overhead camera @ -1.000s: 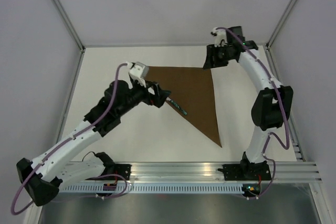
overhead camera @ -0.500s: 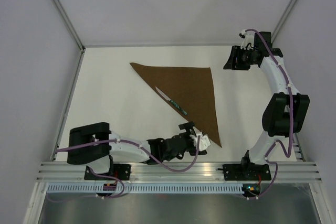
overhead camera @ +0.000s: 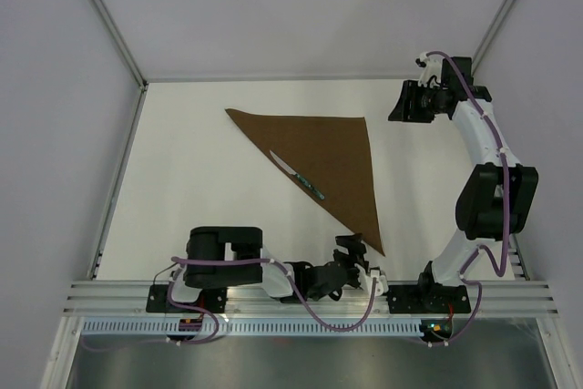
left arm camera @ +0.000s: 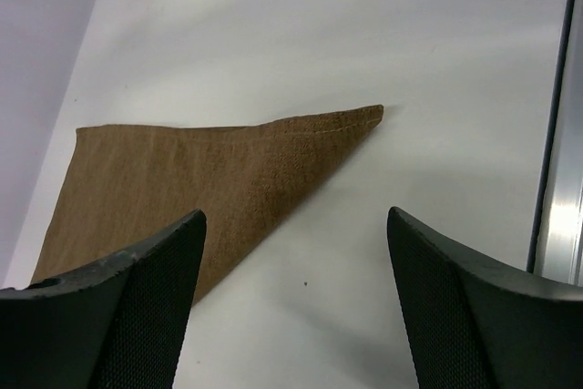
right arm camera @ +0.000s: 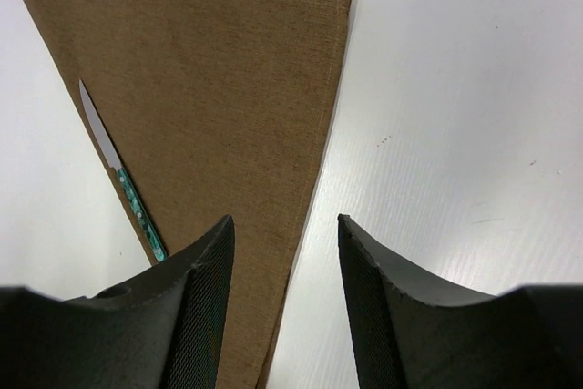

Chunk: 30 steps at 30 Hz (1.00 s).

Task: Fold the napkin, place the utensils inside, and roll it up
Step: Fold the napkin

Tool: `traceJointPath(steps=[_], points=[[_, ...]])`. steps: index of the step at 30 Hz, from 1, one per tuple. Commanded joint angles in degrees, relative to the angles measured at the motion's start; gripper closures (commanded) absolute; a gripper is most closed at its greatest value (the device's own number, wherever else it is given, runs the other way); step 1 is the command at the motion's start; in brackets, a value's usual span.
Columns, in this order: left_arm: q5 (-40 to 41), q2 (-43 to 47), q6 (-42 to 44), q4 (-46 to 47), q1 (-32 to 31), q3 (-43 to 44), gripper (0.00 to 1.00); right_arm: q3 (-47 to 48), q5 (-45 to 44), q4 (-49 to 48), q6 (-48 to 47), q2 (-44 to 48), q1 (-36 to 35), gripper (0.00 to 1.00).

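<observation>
The napkin (overhead camera: pixel 328 157) lies flat on the tabletop (overhead camera: pixel 200 179) as 1 brown triangle, with 1 corner far left, 1 far right and 1 sharp tip near the arm bases. The knife (overhead camera: pixel 298 175) rests along its long slanted edge, blade toward the far left and teal handle toward the near tip.

The left fingers (overhead camera: pixel 351 257) sit low by the near edge of the tabletop, just to the left of the napkin's near tip. They are spread wide and hold nothing. In the left wrist view the tip lies ahead of them in the gap, pointing toward the right-hand finger, and the cloth widens past the left-hand finger. A metal rail (left arm camera: pixel 557 179) runs outside the right-hand finger. Whether the fingertips touch the tabletop I cannot tell.

The right fingers (overhead camera: pixel 404 103) hang beside the napkin's far right corner, near it but apart from it. They stand partly open with nothing between them. From the right wrist view, the napkin's straight side edge runs down into the gap, and the knife lies ahead of the left-hand finger and well clear of it.
</observation>
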State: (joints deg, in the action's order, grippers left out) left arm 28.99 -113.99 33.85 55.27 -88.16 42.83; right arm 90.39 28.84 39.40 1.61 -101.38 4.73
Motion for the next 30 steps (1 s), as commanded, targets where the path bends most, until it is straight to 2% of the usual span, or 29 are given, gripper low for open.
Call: traceJointPath(steps=[1,14,30], points=[[-1.82,-2.72,3.69,4.24,-0.7,3.4,0.17,-0.21,1.04,-2.13,0.42,2.42,0.63,0.45],[-4.82,-10.98,4.04,3.62,-0.7,9.55,0.4,-0.74,0.87,-2.66,0.59,2.95,0.72,0.49],[-5.26,-13.45,3.95,1.78,-0.08,12.63,0.67,-1.09,1.13,-2.84,0.77,2.86,0.63,0.53]])
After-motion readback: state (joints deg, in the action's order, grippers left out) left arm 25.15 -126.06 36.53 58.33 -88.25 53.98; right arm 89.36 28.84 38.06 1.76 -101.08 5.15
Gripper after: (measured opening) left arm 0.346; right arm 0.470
